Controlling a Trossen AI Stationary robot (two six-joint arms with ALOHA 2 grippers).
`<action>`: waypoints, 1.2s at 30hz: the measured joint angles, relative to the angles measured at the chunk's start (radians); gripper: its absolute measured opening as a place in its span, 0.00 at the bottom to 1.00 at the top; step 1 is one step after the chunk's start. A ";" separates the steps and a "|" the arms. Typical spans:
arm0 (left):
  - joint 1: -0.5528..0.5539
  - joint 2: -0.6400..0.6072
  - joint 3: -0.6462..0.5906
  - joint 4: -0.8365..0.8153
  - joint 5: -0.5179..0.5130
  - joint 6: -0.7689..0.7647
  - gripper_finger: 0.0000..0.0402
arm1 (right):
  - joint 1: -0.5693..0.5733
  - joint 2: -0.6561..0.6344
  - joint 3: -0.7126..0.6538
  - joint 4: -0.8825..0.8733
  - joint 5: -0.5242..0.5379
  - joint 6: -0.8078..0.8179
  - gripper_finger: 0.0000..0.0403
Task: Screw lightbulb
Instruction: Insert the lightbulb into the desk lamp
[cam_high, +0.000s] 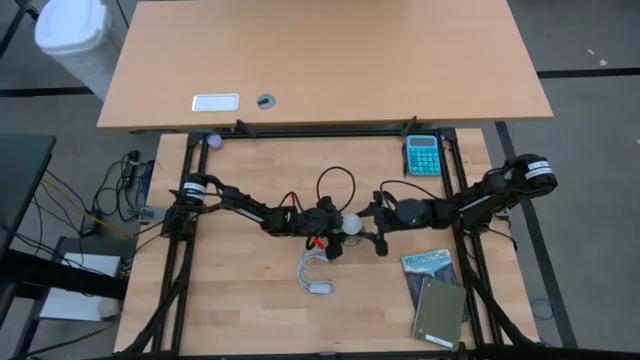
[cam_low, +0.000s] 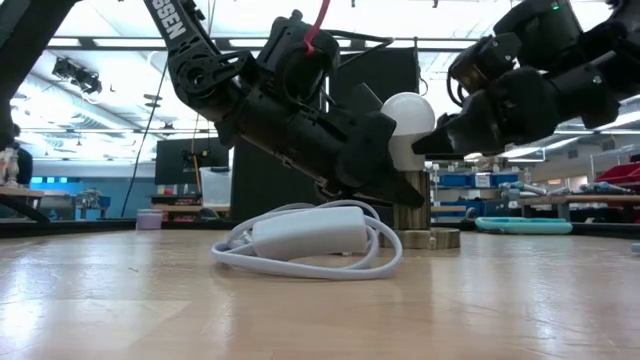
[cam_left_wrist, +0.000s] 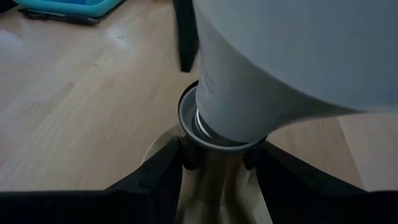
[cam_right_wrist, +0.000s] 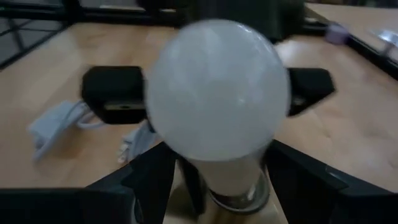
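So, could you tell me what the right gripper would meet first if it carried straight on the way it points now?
Most likely the lightbulb: its globe sits right between the right gripper's open fingers, filling the way ahead. The left gripper looks next beyond, though depth is unclear.

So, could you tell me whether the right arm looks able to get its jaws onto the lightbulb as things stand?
Probably yes. The right gripper already sits at the lightbulb, jaws open either side of the globe. The left gripper clamps the socket lower down, leaving the globe free.
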 joint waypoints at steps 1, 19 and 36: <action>0.000 0.000 0.000 0.001 0.005 0.003 0.47 | -0.012 0.000 0.000 -0.002 -0.028 -0.015 0.61; 0.001 0.000 0.000 0.012 0.213 0.113 0.47 | -0.171 0.000 0.000 -0.061 -0.426 -0.100 0.60; 0.016 0.000 0.000 0.015 0.292 0.110 0.47 | -0.171 0.027 0.045 -0.058 -0.511 -0.109 0.63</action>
